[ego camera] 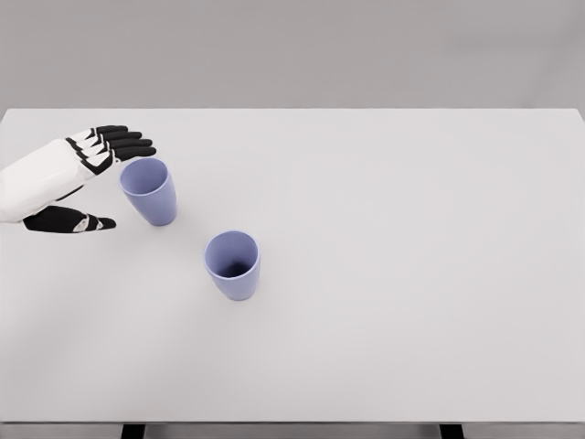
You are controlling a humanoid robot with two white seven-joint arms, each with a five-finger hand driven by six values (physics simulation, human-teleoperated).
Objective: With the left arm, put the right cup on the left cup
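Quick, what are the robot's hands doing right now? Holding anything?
Left hand: open, fingers spread beside the left cup, holding nothing.
Right hand: not in view.

The left arm [27, 187] is cut off by the left edge behind its robot hand [87, 178].

White table [411, 274], two upright lavender cups, left cup [149, 190], right cup [233, 264]
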